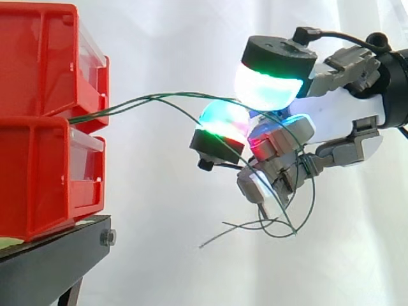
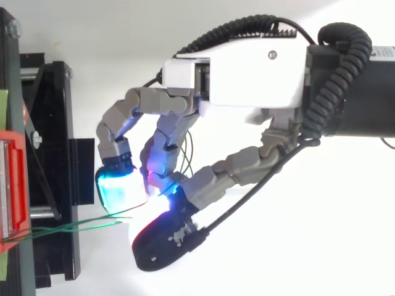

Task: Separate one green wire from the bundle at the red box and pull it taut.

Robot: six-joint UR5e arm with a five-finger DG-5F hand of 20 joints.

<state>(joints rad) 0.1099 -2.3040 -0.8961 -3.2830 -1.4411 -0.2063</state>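
Hand: the hand (image 1: 331, 115) comes in from the right, level with the red bins and apart from them; from above, its palm (image 2: 247, 80) lies well to the right of the stand.
Fingers: curled inward, their glowing pads (image 1: 268, 86) drawn close together around the green wires. One pad sits above the strands, the others below.
Green wires: thin strands (image 1: 140, 102) leave the gap between the two stacked bins and run right, in a slight upward bow, into the hand. From above they (image 2: 80, 227) lie almost side by side and end under the cyan pad.
Loose ends: one strand bends down through the fingers. The ends (image 1: 255, 226) curl and hang free below the hand.
Red bins: the bins (image 1: 38, 121) are stacked one on the other at the left edge, each with a clear drawer front facing the hand.
Stand: a black stand (image 1: 44, 268) carries the lower bin.
Curtain: a white curtain (image 1: 166, 38) hangs behind everything.
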